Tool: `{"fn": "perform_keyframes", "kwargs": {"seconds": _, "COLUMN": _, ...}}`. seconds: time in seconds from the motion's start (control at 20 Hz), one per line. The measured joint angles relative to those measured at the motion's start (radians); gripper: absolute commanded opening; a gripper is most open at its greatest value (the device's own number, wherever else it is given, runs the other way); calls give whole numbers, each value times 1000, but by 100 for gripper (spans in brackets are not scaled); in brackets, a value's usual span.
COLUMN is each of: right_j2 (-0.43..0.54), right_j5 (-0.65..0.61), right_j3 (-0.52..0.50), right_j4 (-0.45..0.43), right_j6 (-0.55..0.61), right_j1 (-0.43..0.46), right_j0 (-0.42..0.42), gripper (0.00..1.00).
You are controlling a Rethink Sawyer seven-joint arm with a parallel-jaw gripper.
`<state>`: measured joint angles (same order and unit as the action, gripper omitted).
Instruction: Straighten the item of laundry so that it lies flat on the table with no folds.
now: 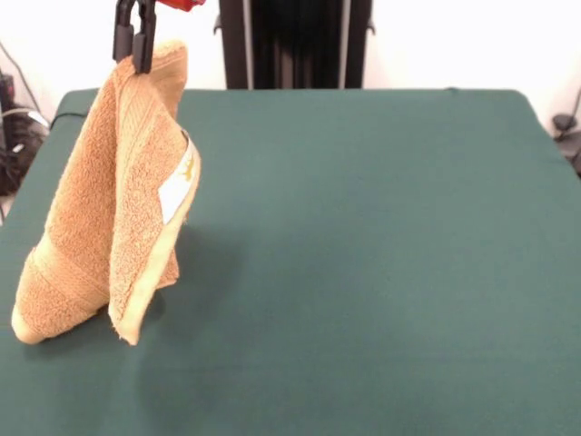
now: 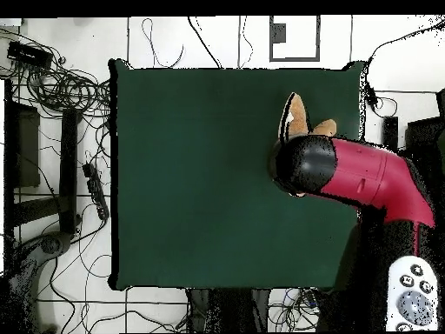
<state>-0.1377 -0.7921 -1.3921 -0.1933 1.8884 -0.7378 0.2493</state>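
Observation:
An orange-tan towel (image 1: 109,209) hangs from my gripper (image 1: 138,56), which is shut on its top corner at the upper left of the front view. The cloth drapes down in two folded panels, with a white care label (image 1: 174,195) and a lighter hem showing on the right panel. Its lower left corner rests on the dark green table (image 1: 363,254) near the left front. From overhead only a small piece of the towel (image 2: 298,117) peeks out past the red and black arm (image 2: 348,170), which hides the gripper.
Cables and dark equipment (image 2: 61,130) lie on the floor beside the table's left edge in the overhead view. The arm's base and a grey control pad (image 2: 413,296) sit at the lower right there.

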Motion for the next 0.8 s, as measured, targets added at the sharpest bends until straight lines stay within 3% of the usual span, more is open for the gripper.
{"fn": "perform_keyframes", "kwargs": {"seconds": 0.8, "right_j2": -7, "right_j5": -85, "right_j3": 0, "right_j4": 43, "right_j6": 0, "right_j1": 10, "right_j0": -7, "gripper": 0}}
